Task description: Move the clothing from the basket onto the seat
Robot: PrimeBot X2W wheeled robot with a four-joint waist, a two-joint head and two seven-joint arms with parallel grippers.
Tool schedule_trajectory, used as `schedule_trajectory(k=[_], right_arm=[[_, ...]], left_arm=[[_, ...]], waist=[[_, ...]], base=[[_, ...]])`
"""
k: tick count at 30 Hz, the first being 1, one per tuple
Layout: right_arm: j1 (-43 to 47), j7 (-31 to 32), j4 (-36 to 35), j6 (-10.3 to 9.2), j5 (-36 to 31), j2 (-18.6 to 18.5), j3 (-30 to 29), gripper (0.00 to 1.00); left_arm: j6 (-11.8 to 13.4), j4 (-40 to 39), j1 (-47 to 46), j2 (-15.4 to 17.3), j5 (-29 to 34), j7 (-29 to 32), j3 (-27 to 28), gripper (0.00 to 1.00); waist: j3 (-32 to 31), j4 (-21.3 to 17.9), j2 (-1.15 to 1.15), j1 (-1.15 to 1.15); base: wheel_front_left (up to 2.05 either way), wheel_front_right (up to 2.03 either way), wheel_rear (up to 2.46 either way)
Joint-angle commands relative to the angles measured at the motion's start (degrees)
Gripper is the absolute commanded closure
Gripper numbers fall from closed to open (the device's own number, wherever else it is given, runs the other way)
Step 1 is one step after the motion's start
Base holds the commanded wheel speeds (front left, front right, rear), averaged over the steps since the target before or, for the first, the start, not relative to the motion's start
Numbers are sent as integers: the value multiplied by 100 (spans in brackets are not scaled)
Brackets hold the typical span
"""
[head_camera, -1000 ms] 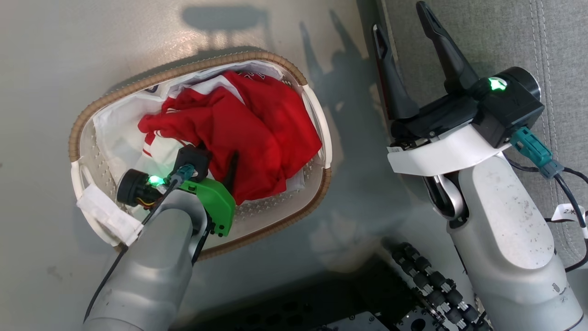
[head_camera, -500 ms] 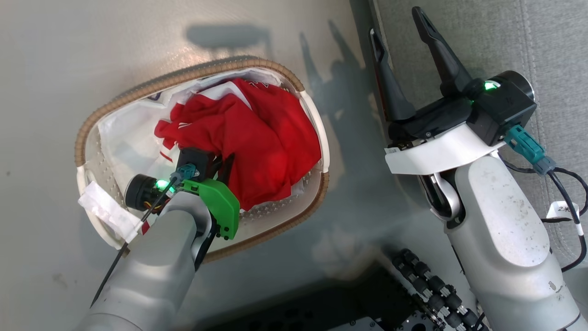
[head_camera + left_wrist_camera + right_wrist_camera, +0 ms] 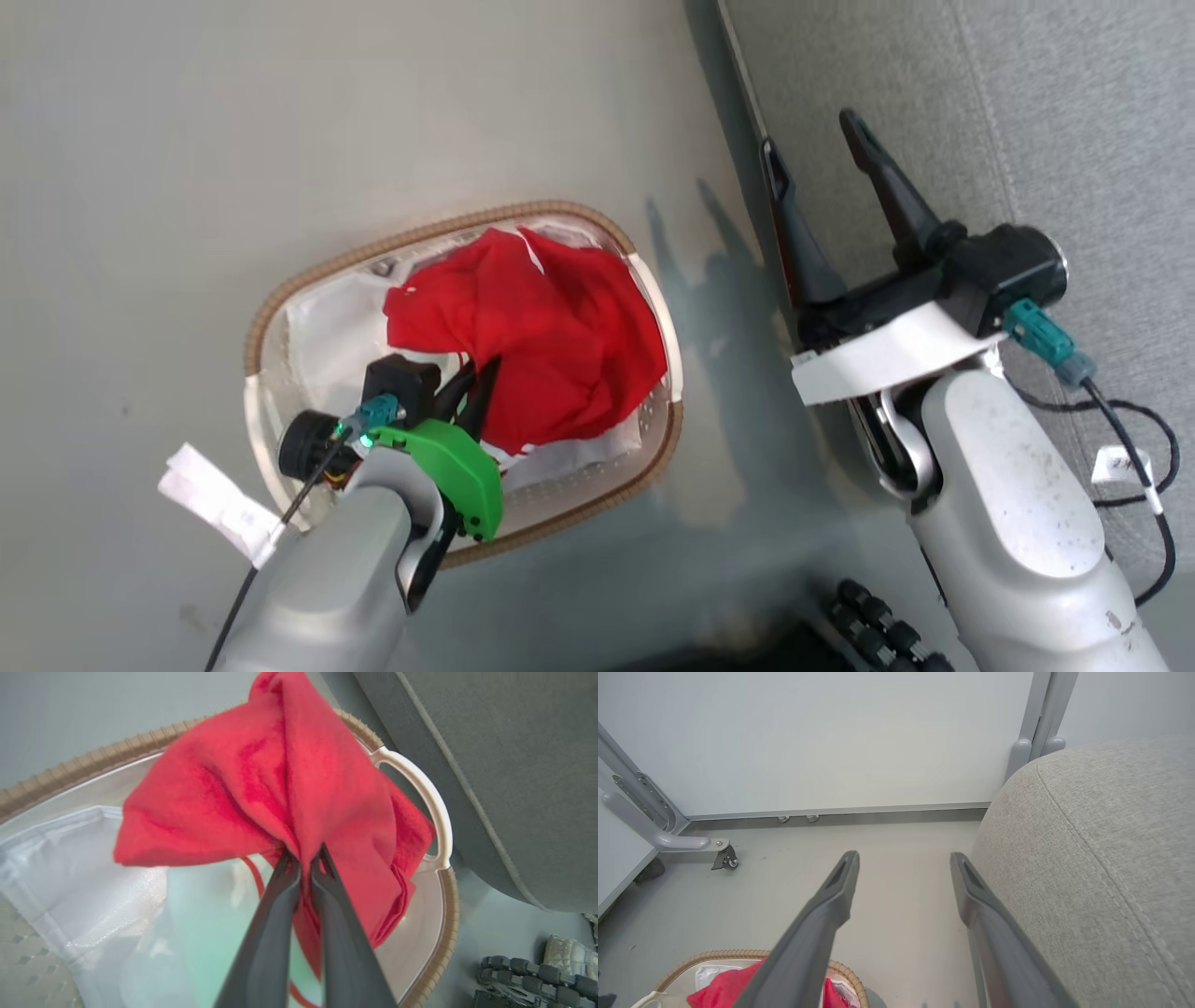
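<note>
Bright, even light; the right claw casts soft shadows on the glossy floor. Close to the left wrist camera, the clothing shows clearly.

At frame centre the left gripper pinches a fold of the red clothing, fingers pressed together. The cloth spreads toward the top, over the basket; its white liner lies at the lower left, the grey seat at the upper right.
</note>
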Motion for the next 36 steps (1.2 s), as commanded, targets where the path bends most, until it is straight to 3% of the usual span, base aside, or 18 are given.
schedule_trajectory(k=[1,17,36], right_arm=[[162,-25,47,-6,33,-33,-18,0],[1038,-26,426,-6,146,-102,111,0],[1909,-25,695,-6,202,-110,513,0]], left_arm=[[-17,-110,181,-16,55,-20,90,100],[-17,-1850,1416,-194,826,-21,1438,100],[-17,-3349,1972,-271,1048,-21,1955,100]], waist=[[-630,278,0,0],[-2108,717,0,0],[-3325,794,0,0]], base=[[0,0,0],[0,0,0],[0,0,0]])
